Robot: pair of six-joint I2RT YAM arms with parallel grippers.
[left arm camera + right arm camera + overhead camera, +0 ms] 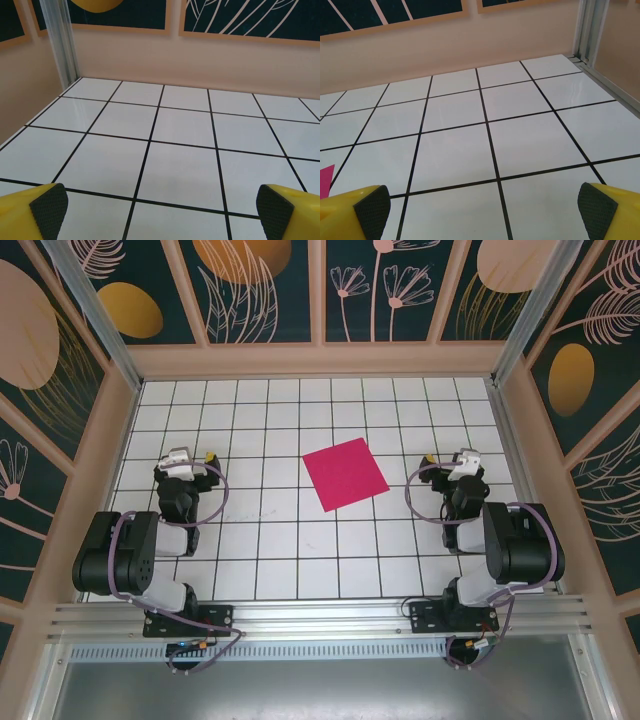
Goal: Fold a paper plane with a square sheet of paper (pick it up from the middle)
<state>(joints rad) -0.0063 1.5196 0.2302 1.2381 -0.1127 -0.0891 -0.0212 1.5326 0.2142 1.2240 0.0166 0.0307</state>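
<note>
The square sheet of paper (345,473) is magenta-pink and lies flat and unfolded on the white grid table (300,540), slightly rotated, just right of centre. My left gripper (190,457) hovers at the left, about three tiles from the sheet. In the left wrist view the left gripper (160,207) is open over bare tiles, its yellow fingers (47,205) far apart. My right gripper (452,458) sits to the right of the sheet, about a tile away. The right gripper (482,210) is open too, and a corner of the sheet (324,180) peeks in at the left edge.
Wooden walls with floral panels (320,358) close in the table on three sides. Aluminium posts (60,45) (590,27) stand in the back corners. A metal rail (320,615) carrying both arm bases runs along the near edge.
</note>
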